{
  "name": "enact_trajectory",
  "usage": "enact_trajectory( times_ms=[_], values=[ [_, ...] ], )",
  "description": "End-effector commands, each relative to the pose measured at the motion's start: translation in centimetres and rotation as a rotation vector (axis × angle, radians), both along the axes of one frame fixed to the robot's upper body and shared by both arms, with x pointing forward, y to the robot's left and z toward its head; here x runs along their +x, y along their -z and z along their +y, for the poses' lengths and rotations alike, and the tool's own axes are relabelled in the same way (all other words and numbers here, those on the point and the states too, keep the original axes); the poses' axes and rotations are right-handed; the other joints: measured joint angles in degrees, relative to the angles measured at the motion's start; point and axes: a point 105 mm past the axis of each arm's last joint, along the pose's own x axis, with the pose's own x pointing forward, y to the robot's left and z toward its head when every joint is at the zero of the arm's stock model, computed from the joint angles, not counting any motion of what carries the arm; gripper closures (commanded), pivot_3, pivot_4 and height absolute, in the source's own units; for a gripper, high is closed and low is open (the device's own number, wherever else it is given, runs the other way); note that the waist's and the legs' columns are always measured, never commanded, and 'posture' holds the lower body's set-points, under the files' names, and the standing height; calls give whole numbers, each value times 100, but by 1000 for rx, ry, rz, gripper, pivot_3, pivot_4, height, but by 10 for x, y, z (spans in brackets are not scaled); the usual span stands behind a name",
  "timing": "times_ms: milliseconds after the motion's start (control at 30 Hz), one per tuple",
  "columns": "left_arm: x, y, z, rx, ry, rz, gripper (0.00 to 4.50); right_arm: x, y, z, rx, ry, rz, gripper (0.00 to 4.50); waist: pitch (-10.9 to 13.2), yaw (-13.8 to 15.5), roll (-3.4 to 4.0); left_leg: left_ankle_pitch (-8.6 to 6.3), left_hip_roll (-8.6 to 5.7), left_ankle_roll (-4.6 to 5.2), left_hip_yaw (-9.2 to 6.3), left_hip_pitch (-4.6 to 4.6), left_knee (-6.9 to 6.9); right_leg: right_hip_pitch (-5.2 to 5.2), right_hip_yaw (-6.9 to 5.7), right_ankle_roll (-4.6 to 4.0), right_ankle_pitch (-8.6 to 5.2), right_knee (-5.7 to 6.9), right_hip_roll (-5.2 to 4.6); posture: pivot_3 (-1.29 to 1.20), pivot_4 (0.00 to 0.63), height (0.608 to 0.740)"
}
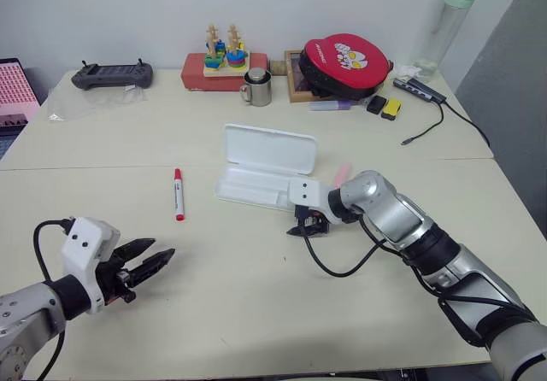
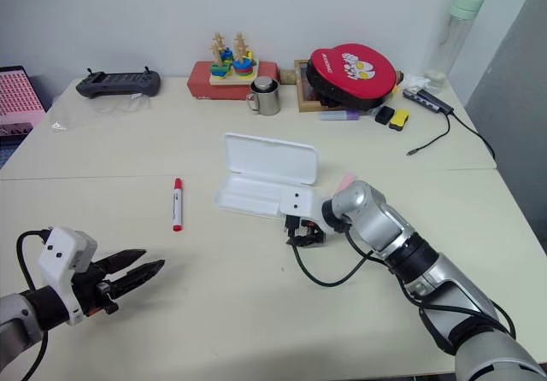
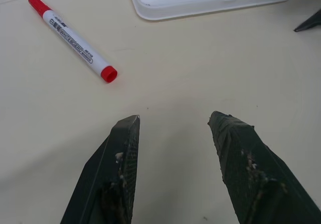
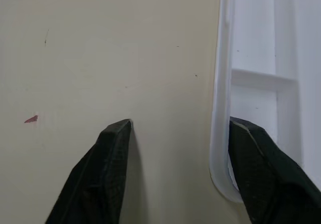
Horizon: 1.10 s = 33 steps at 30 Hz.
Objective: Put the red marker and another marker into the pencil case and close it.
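— While the flat white rectangular plastic pencil case (image 1: 259, 174) lies open mid-tabletop, where are the markers?

— Its hinged lid stands up at the far side and the tray faces upward. The slim red marker with a white barrel and red cap (image 1: 179, 194) lies flat on the cream tabletop (image 1: 256, 313), off to the case's left and apart from it. The short chunky pink highlighter (image 1: 342, 174) peeks out just beyond the case's right end, partly hidden behind the right arm.

— And the right gripper?

— The right gripper (image 4: 175, 133) is down at the tray's near right corner. Its black fingers (image 4: 108, 179) stand apart with nothing between them but bare tabletop and the rim of the case — one finger outside the rim, the other over the tray's edge. I can't tell whether it touches the plastic.

— The left?

— The left gripper (image 3: 173, 121) hovers over the near left part of the tabletop, moderately open and empty, pointing rightward across the table, with the red marker beyond its tips and off to the left of where it points.

— Anything further back?

— Along the far edge: a round red case with a cartoon print (image 1: 346, 63), a steel mug (image 1: 257, 87), a wooden stacking toy on a red box (image 1: 224, 61), a black handheld controller (image 1: 112, 75) and a pale green-capped clear bottle (image 1: 443, 24).
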Motion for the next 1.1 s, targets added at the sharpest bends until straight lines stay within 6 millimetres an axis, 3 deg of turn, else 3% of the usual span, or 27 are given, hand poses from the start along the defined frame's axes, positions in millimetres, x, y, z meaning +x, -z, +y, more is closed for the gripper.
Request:
enact_trajectory(
  times_ms=[33, 300, 567, 767, 933, 1100],
  values=[
    [1, -4, -5, 14, 11, -27, 2117, -1, -10, 4, -2, -19, -34, 2713, 0, 0, 0, 0, 0, 0, 0, 0, 0, 0, 0, 0, 0, 0, 0, 0, 150, 740],
    [2, -3, -7, 12, 7, -29, 2117, -4, -11, 7, -3, -37, -38, 4475, 0, -1, 0, 1, 0, -2, -1, 0, -2, -1, 0, 0, 0, -1, 0, 0, 150, 740],
    [2, -2, -9, 12, 6, -27, 2117, -9, -10, 1, -11, -61, -37, 4475, 0, -1, 0, 0, 0, -1, -1, 0, -1, -1, 0, 0, 0, -1, 0, 0, 150, 740],
    [2, 0, -7, 18, 2, -18, 2117, -44, -15, -29, -20, -184, 22, 4475, 0, 36, -1, 0, -3, -1, -6, -7, -1, 1, -5, 0, 0, -11, -3, 0, 150, 740],
    [2, 1, -8, 20, 12, -7, 2117, -68, -18, -37, 3, -279, 49, 4475, 0, -23, -1, -2, 2, 3, -2, -1, -2, 2, -3, 1, 0, -5, 1, 0, 150, 740],
    [5, 1, -7, 29, 38, 12, 2117, -76, -13, -38, 1, -285, 58, 4475, 0, -3, -1, -2, 3, 3, -3, 2, 4, 5, -3, 0, 0, -3, 4, 0, 150, 740]
  ],
)
